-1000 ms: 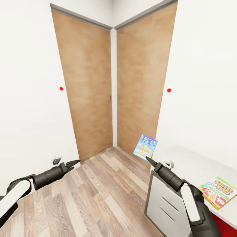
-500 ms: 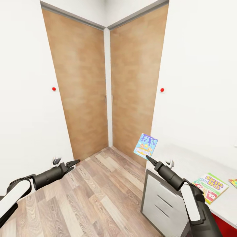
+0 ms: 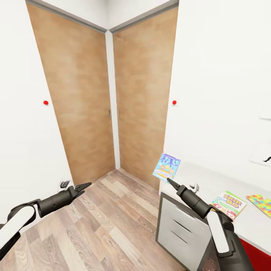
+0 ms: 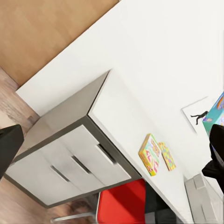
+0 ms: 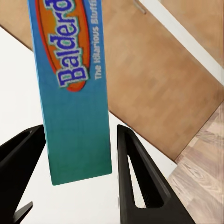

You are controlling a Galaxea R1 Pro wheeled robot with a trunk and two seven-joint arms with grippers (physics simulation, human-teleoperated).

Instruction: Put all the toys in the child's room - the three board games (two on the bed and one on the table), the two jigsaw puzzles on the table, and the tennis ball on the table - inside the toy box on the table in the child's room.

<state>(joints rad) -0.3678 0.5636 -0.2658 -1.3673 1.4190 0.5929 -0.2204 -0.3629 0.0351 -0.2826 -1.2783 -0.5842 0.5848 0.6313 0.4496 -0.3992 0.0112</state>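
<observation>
panned rightward since a second ago, sliding the wooden doors (image 3: 109, 101) left. held left tool (image 3: 83, 187) open over plank floor (image 3: 113, 226); right tool (image 3: 169, 181) clamped on blue board game (image 3: 166, 167), raised. revealed skip-bo box (image 3: 228, 203) and jigsaw puzzle (image 3: 261, 204) on pale bench (image 3: 210, 184).

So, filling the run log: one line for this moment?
right gripper: holding blue board game | left gripper: empty | SKIP-BO box: on table

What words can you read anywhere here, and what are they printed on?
"SKIP-BO": lid of the game box lying on the table.
"Balderd…", cut off by the picture's edge: blue game box held in the right gripper.
"The Hilarious Bluff…", also cut off: same blue box.
Other print is too small to read.
</observation>
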